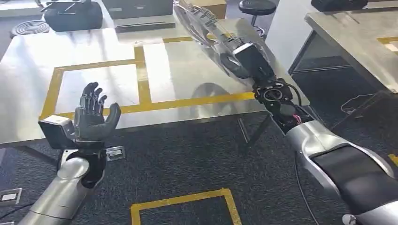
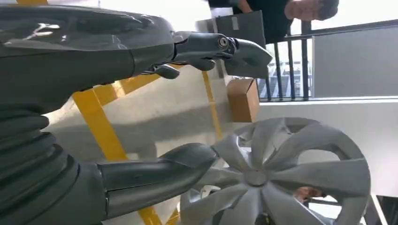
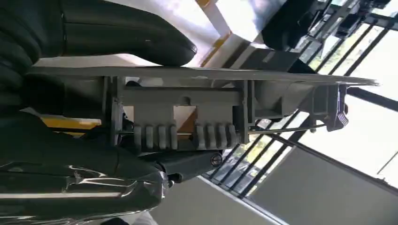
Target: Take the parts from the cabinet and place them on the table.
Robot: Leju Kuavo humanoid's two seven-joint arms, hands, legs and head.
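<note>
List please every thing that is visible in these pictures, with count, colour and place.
wheel cover: one, silver-grey, held above the table's far right part
table: one, shiny metal with yellow tape lines, in front of the robot
cardboard box: one, brown, beyond the table's far edge
stool: one, black, behind the table
second table: one, metal, far right
left hand: one, dark grey, raised at the table's near edge, holding nothing
right hand: one, dark, grips the wheel cover

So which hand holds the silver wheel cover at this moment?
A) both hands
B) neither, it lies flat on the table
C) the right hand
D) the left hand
C: the right hand grips the wheel cover above the table, while the left hand is spread and holds nothing.
</note>
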